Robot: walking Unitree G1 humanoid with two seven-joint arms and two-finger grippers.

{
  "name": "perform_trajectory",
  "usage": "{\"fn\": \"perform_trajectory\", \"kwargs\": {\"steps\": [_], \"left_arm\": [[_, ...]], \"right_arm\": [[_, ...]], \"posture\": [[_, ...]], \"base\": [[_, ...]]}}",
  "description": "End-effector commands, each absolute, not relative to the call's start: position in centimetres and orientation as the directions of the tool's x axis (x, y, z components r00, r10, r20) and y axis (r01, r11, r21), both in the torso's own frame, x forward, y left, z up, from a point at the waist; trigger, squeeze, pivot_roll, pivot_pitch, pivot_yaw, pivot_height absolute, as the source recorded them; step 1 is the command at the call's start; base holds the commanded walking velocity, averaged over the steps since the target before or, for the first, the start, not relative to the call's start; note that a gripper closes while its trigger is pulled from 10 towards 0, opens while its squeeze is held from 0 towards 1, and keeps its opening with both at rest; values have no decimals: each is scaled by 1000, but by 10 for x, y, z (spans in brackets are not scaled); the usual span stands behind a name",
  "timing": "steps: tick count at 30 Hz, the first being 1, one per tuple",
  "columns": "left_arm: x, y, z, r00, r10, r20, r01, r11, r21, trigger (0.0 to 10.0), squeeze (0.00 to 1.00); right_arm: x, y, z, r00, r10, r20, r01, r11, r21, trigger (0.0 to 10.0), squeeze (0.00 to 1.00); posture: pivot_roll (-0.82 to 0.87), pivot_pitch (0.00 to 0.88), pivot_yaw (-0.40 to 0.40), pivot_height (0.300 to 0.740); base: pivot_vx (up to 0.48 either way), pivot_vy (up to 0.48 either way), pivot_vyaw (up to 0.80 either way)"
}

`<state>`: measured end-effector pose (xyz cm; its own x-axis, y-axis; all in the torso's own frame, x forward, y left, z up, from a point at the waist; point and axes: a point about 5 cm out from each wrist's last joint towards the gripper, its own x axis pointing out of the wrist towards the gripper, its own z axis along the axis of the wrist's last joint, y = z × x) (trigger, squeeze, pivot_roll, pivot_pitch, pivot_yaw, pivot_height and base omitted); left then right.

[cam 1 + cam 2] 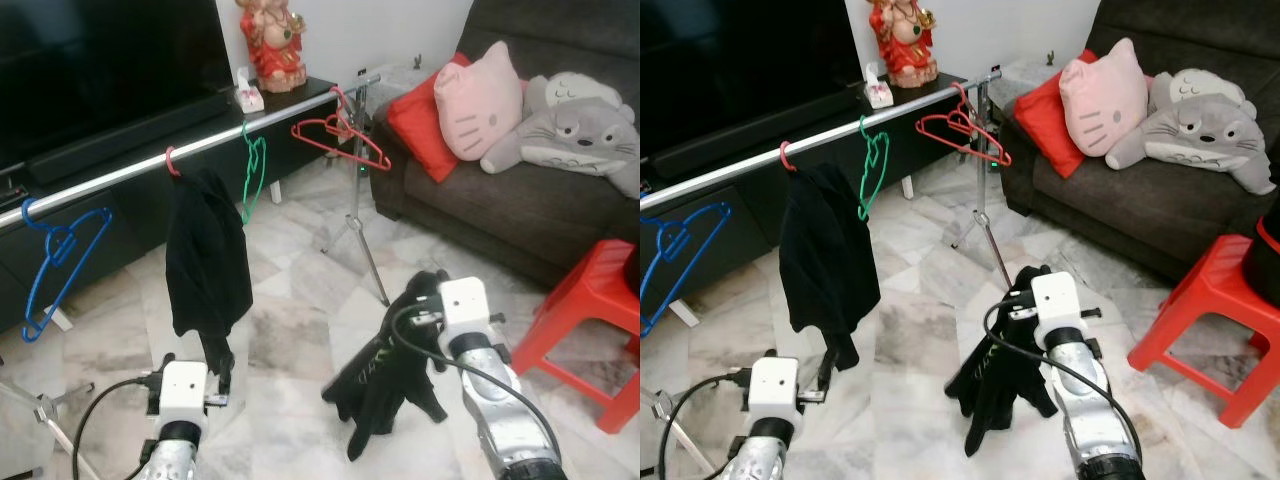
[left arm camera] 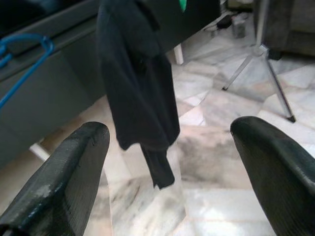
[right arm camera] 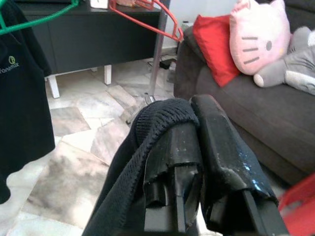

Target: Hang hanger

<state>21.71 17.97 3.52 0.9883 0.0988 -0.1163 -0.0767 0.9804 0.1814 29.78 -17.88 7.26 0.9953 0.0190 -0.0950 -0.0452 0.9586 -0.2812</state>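
A silver rail [image 1: 200,145] on tripod stands carries a blue hanger [image 1: 60,250], a black shirt [image 1: 205,260] on a red-hooked hanger, a green hanger [image 1: 255,175] and an empty red hanger [image 1: 345,135]. My right gripper [image 3: 197,113] is low in front of the rail's right stand, shut on a black garment [image 1: 380,385] that droops from its fingers [image 3: 221,147] toward the floor. No hanger shows in that garment. My left gripper [image 2: 170,132] is open and holds nothing, just below and before the hanging black shirt [image 2: 138,83].
A dark sofa [image 1: 540,215] at the right holds a red cushion [image 1: 425,115], a pink cat pillow [image 1: 478,100] and a grey plush [image 1: 580,140]. A red stool [image 1: 590,320] stands near my right arm. The stand's legs [image 1: 365,250] spread over the marble floor. A black TV cabinet [image 1: 120,190] lies behind the rail.
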Motion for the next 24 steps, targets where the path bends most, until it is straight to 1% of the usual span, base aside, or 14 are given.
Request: {"fn": "perform_trajectory", "kwargs": {"steps": [1, 3, 9, 12, 18, 24], "left_arm": [[222, 177, 40, 991, 82, -104, -61, 980, 191, 10000, 0], [225, 175, 43, 992, 75, -99, -55, 980, 192, 10000, 0], [224, 176, 44, 992, 77, -98, -56, 979, 197, 10000, 0], [224, 179, 45, 990, 101, -97, -80, 978, 194, 10000, 0], [227, 177, 49, 992, 95, -85, -77, 978, 196, 10000, 0], [229, 178, 52, 994, 84, -75, -66, 975, 212, 10000, 0]], "right_arm": [[301, -182, 78, 998, 2, -69, -21, 962, -273, 10000, 0], [302, -180, 78, 998, 0, -66, -18, 965, -262, 10000, 0], [302, -180, 76, 997, -3, -78, -18, 964, -266, 10000, 0], [303, -179, 77, 997, 4, -80, -26, 962, -273, 10000, 0], [306, -180, 80, 998, -1, -65, -16, 962, -272, 10000, 0], [304, -178, 75, 996, 3, -87, -27, 961, -275, 10000, 0]], "posture": [[-155, 0, 86, 740], [-152, 0, 86, 740], [-151, 0, 80, 740], [-151, 0, 77, 740], [-154, 0, 78, 740], [-150, 0, 77, 740]], "base": [[0, 0, 0], [0, 0, 0], [0, 0, 0], [249, 0, 0], [257, 0, 0], [256, 0, 0]]}}
